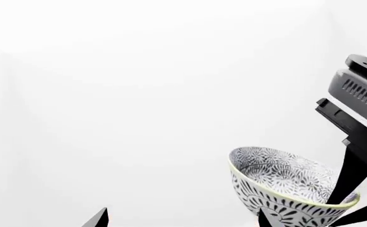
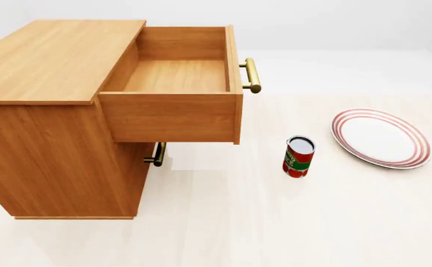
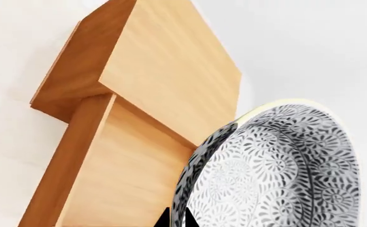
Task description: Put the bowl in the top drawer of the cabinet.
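The speckled blue-grey bowl (image 3: 278, 170) hangs in the air, with my right gripper (image 3: 178, 218) shut on its rim, one fingertip on each side of the wall. In the left wrist view the bowl (image 1: 278, 184) is tilted and the right arm (image 1: 360, 99) reaches down to it. My left gripper (image 1: 182, 222) is open and empty beside the bowl. The cabinet (image 2: 53, 67) stands at the left with its top drawer (image 2: 167, 117) pulled out and nothing inside. In the right wrist view the cabinet (image 3: 164, 71) and the open drawer (image 3: 120, 179) lie beyond the bowl. Neither gripper nor the bowl shows in the head view.
A red can (image 2: 298, 157) stands on the pale floor right of the drawer. A red-ringed white plate (image 2: 380, 137) lies further right. The drawer's brass bar handle (image 2: 251, 75) sticks out toward the can. The lower drawer's handle (image 2: 156, 154) shows under the open drawer.
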Tool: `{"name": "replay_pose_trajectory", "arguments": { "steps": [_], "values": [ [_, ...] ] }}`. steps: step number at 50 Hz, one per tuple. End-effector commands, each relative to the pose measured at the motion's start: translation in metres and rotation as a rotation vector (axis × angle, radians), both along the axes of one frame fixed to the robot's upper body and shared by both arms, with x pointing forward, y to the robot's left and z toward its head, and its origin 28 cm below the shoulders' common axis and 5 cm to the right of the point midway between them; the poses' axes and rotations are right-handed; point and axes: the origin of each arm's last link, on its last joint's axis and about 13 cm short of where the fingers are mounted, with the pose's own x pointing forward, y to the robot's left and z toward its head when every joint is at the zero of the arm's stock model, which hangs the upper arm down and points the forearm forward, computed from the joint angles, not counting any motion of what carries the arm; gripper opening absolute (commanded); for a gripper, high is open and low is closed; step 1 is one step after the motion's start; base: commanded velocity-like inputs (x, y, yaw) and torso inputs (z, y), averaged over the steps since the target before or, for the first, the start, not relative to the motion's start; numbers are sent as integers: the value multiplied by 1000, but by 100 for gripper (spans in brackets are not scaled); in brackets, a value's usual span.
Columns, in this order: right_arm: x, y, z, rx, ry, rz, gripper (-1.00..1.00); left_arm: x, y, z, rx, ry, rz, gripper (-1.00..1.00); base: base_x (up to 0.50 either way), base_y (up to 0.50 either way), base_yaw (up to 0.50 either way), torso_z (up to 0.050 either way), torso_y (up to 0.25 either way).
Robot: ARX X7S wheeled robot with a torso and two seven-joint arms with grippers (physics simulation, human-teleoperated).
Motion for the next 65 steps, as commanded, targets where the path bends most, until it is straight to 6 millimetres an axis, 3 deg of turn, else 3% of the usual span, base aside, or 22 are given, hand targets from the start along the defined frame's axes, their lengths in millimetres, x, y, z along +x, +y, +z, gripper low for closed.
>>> {"name": "replay_pose_trajectory", "arguments": {
  "steps": [1,28,65],
  "values": [
    [-10,25,1,32,-37,128,-100,-4,3,2,-6,-41,18,100,0,0,0,0,0],
    [-9,8,8,10,-154,-114,-100,4,1,0,42,-64,3,100,0,0,0,0,0],
    [-11,20,4,13,-118,-23,-100,4,1,0,37,-95,45,100,0,0,0,0,-94]
  ]
}}
